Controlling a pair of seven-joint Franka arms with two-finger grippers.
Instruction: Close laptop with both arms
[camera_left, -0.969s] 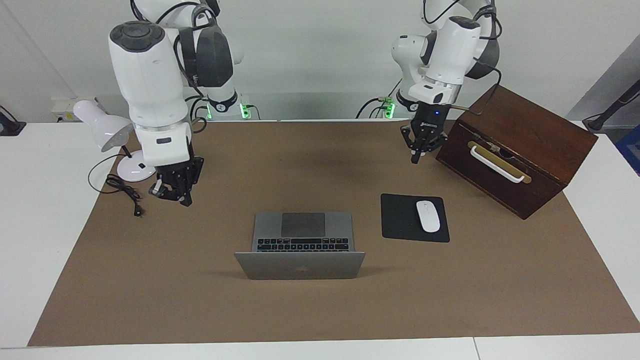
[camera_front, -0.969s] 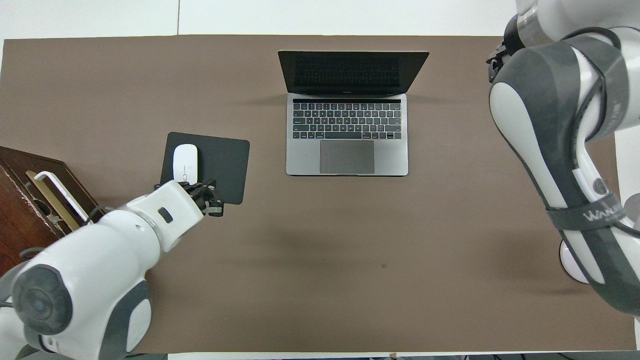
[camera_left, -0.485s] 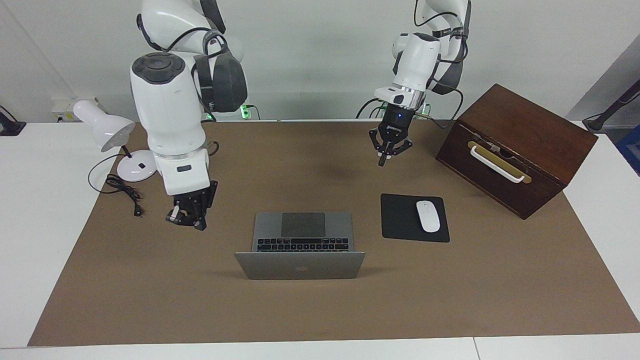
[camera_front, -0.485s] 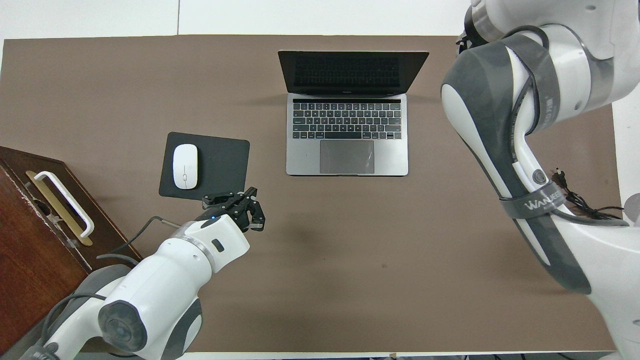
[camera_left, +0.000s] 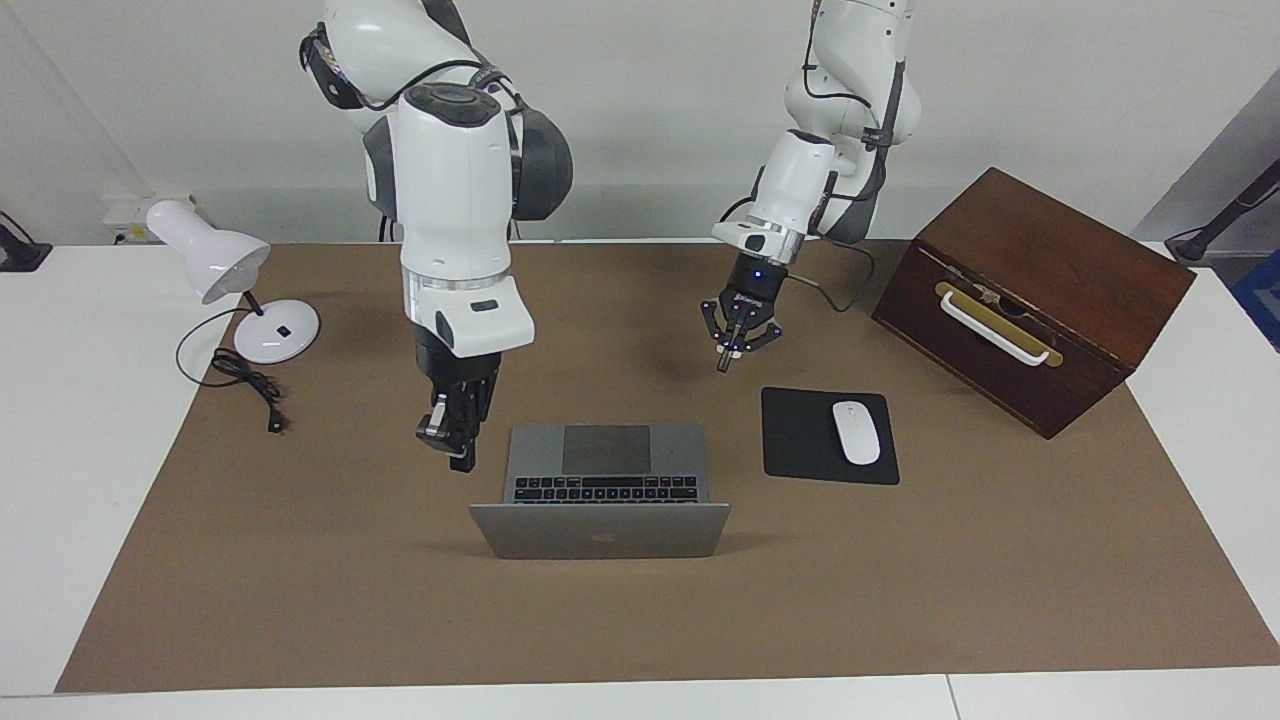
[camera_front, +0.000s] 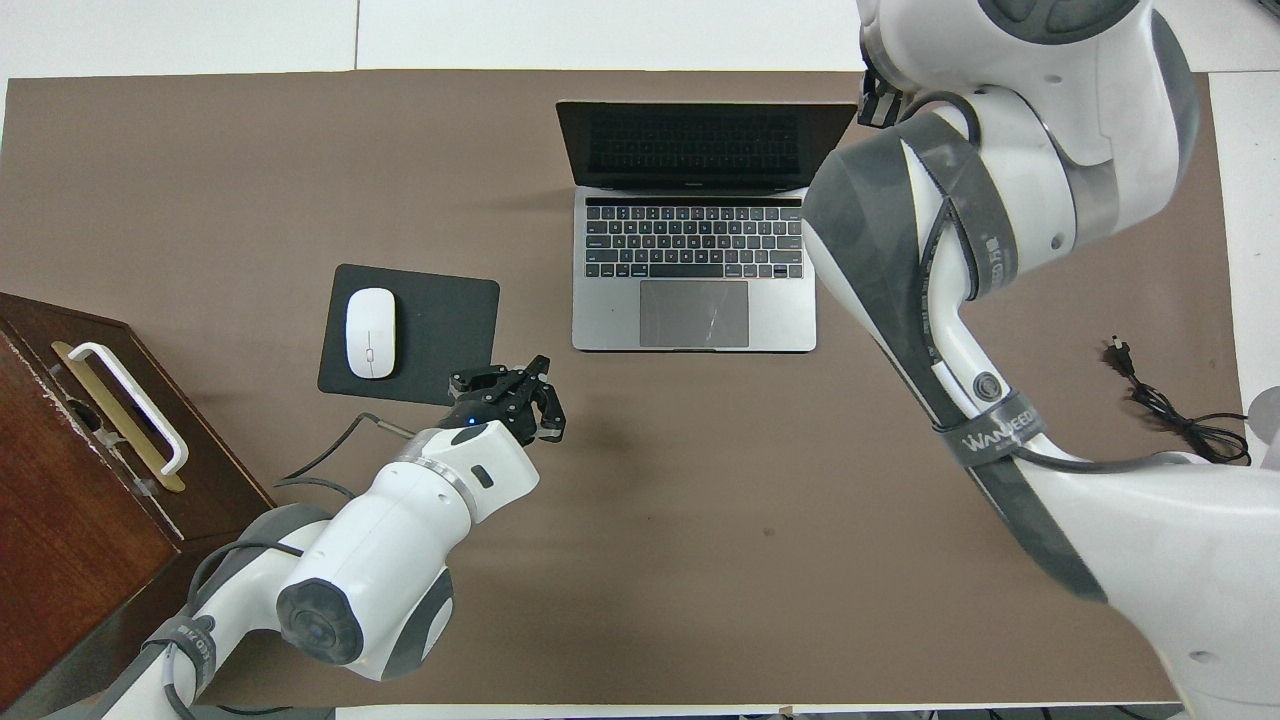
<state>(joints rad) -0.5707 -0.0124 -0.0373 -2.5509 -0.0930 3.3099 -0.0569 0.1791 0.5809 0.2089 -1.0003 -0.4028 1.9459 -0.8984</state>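
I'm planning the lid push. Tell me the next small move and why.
Probably bring both grippers on toward the top edge of the lid. The laptop stands open and untouched. The right gripper hangs beside its lid's top right corner at the right arm's end, jaws shut. The left gripper is over the mat between the laptop and the mouse pad, jaws shut.

Robotics lab bench: two white arms (camera_left: 455, 190) bolted at a white table (camera_left: 60, 400), brown mat (camera_left: 640, 620), staged office props, bare wall.
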